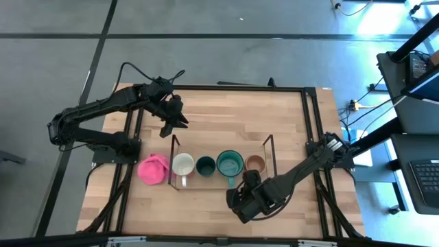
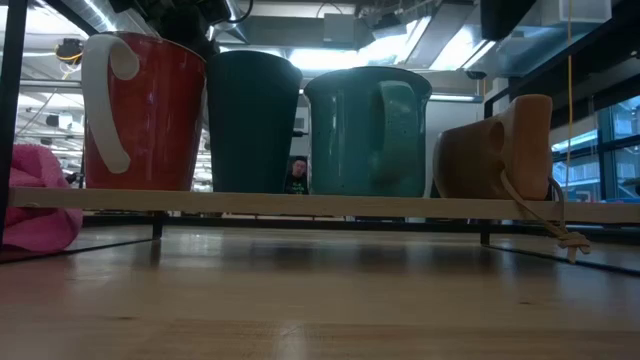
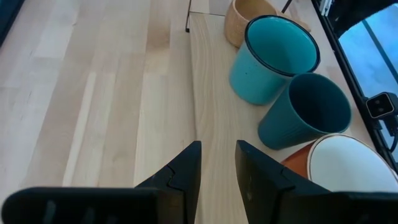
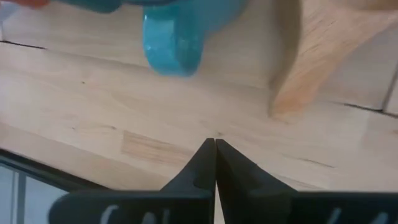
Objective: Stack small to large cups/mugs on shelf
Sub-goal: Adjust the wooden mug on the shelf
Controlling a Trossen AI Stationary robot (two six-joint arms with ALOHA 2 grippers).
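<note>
A: With all four cups sitting in a row on the shelf, white-rimmed mug, dark green cup, teal mug and wooden cup, both arms are off them.

B: Right. The left gripper hangs above bare table behind the shelf, fingers parted, holding nothing. The right gripper sits low in front, fingers pressed together, also empty.

A: What's the risk?

B: The teal mug's handle and the wooden cup's long handle jut towards the right gripper. A forward swing could clip either and drag a cup off.

A: And the pink lump?

B: Just beside the shelf's end, maybe touching; hard to tell.
</note>
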